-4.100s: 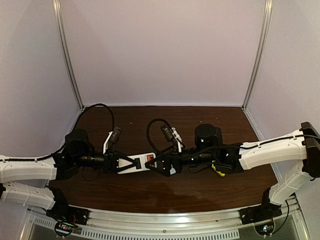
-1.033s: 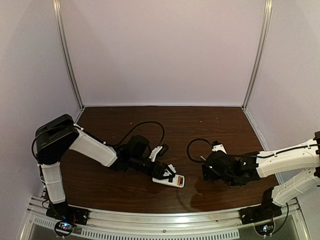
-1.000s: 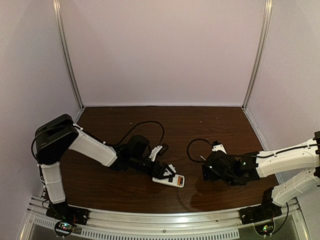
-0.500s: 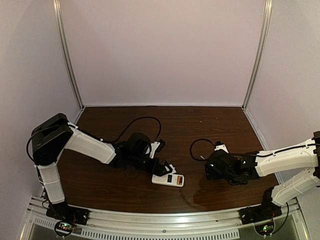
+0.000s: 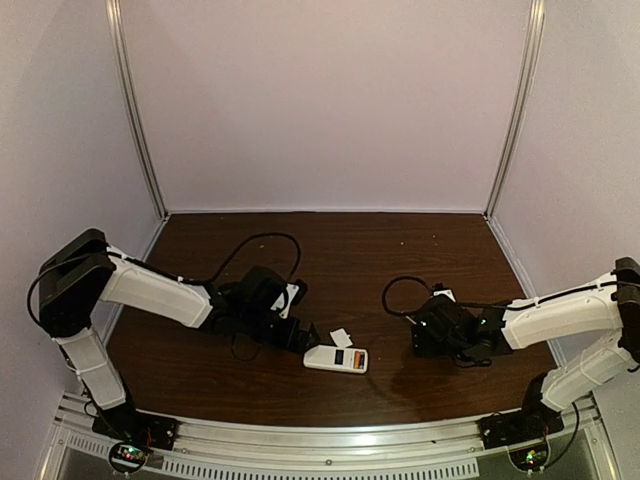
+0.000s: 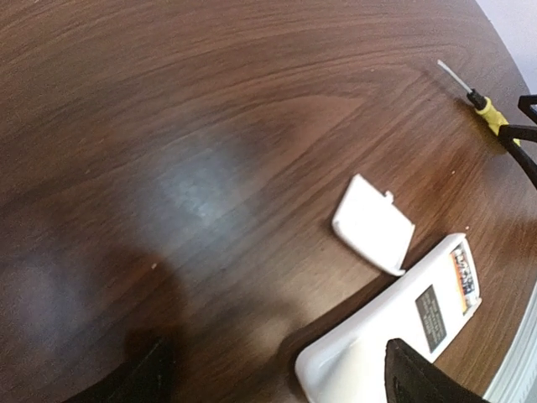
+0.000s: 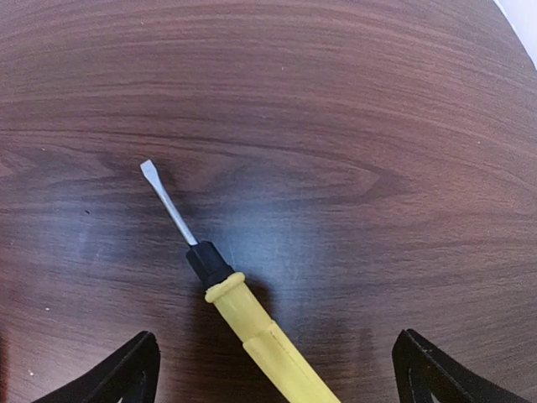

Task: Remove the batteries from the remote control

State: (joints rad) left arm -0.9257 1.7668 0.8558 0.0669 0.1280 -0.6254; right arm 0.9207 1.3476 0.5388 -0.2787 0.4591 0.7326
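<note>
Yellow-handled flat-blade screwdriver [image 7: 252,332], butt of its handle cut off at the near edge, flat white plastic remote control [image 6: 369,348], near end cut off likewise

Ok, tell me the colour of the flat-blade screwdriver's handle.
Yellow handle with a black collar, clearest in the right wrist view.

Worktop [image 5: 400,250]: dark brown, wood-grain pattern. Remote control [image 6: 377,353]: white body with one dark rectangular panel and one orange strip near its end. Square cover [image 6: 372,224]: plain white. Screwdriver [image 7: 256,340]: yellow handle, black collar, silver blade. Left arm [image 5: 150,290] and right arm [image 5: 555,315]: white shells, black joints. Walls [image 5: 320,100]: pale lilac.
</note>
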